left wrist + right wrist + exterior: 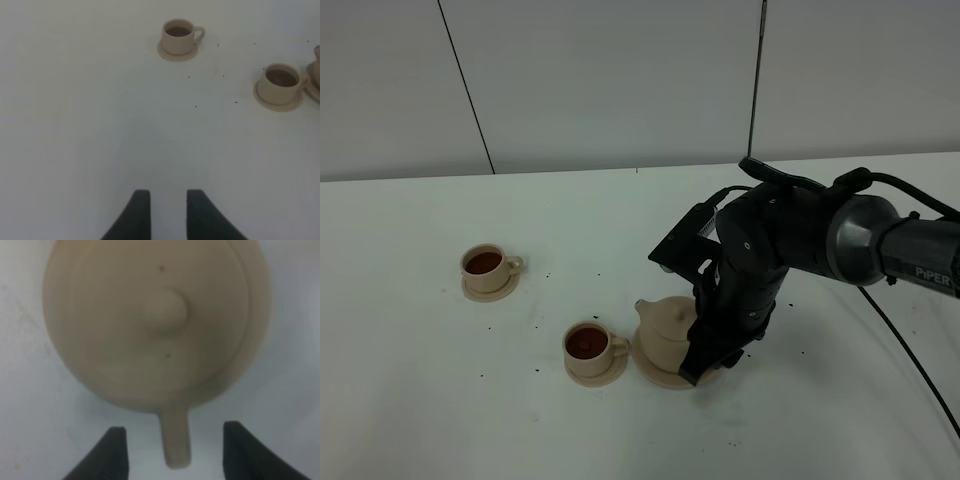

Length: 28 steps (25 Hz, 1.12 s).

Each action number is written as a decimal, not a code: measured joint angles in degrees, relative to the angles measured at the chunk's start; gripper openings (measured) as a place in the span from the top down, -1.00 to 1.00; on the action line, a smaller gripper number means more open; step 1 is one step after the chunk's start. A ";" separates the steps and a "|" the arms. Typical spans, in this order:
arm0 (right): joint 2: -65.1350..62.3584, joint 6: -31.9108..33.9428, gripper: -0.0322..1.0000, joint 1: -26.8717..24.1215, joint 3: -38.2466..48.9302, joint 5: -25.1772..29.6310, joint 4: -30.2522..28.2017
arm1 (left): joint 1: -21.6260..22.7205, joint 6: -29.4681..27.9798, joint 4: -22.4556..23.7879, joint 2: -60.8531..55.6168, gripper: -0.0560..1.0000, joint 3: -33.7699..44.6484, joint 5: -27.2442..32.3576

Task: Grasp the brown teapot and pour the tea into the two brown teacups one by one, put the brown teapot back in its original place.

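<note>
The brown teapot [667,328] stands upright on its wide saucer, the original place [653,376], spout to the left. My right gripper [706,362] is low at the teapot's right side. In the right wrist view the teapot [150,315] fills the frame and its loop handle [176,440] lies between the open fingers of the right gripper [174,431], untouched. Two brown teacups on small saucers hold dark tea: one far left [485,265], one next to the teapot [588,343]. Both show in the left wrist view [177,36] [280,82]. My left gripper [168,196] is open, empty, over bare table.
The white table [410,400] has small dark specks scattered around the cups. A black cable [910,360] runs down the right side behind the right arm. A white panelled wall stands behind the table.
</note>
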 joint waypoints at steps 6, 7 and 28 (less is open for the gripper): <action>-3.96 6.99 0.12 -0.45 0.00 0.60 -1.39 | 0.00 0.00 0.00 0.00 0.43 0.00 0.00; -4.52 8.36 0.12 -0.73 0.00 0.74 -1.47 | 0.00 0.00 0.00 0.00 0.43 0.00 0.00; -6.63 42.79 0.12 -8.35 0.00 22.84 -17.56 | 0.00 0.00 0.00 0.00 0.43 0.00 0.00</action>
